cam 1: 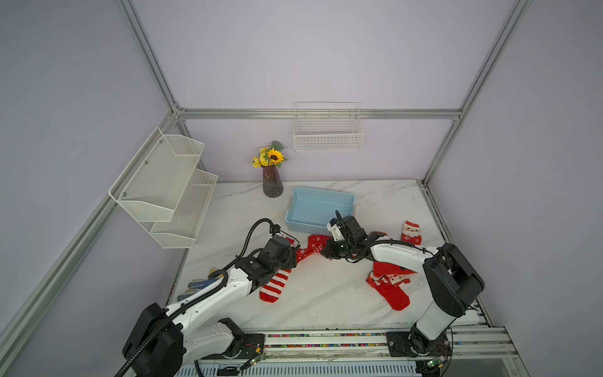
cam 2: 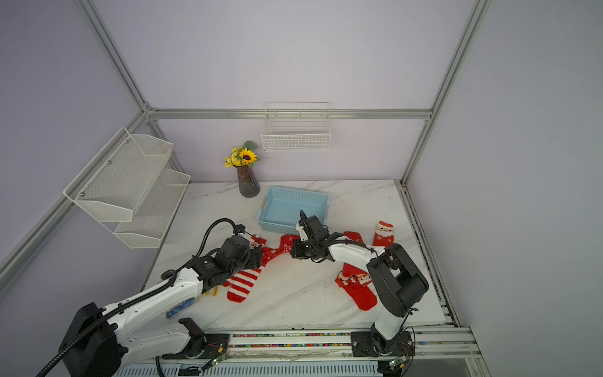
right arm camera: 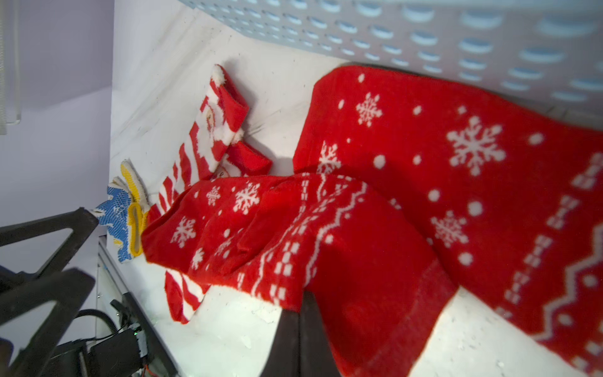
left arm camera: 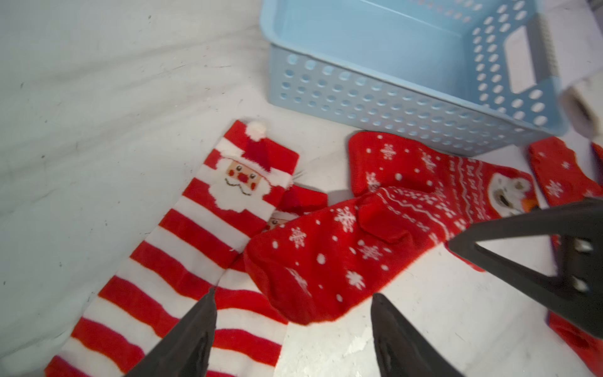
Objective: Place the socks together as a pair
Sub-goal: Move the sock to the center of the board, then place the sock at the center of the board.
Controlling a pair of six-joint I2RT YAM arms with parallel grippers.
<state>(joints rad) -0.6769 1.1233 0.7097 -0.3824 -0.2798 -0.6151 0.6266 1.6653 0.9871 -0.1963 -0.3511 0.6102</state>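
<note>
Overhead, in both top views, the two arms meet above the middle of the marble table [cam 1: 326, 303], in front of the blue basket [cam 1: 303, 227]. They cover most of what lies beneath them. Only a strip of the upper snowflake sock [cam 1: 306, 253] shows between the left gripper [cam 1: 294, 258] and the right gripper [cam 1: 323, 253], and the fingers cannot be read from there. The left wrist view shows the left gripper's fingers [left arm camera: 192, 336] spread and gripping nothing. The toe of the upper snowflake sock lies between them, across two striped Santa socks [left arm camera: 195, 228] laid side by side, and it hides most of one Santa face. The right wrist view shows the right gripper's fingers [right arm camera: 284, 346] pressed together on the cuff edge of that same sock. The sock overlaps the lower snowflake sock [right arm camera: 456, 147], which lies against the basket wall. Only the left wrist view shows a white figure on the lower sock's cuff, too blurred to name. The top views show the heap of red socks [cam 1: 390, 287] right of centre, partly covered by the right arm, and a single Santa sock [cam 1: 411, 232] near the table's right edge. The left arm half hides the blue-dotted glove [cam 1: 195, 284] at lower left, and the right wrist view shows its yellow cuff. The number of socks in the heap cannot be told.
</note>
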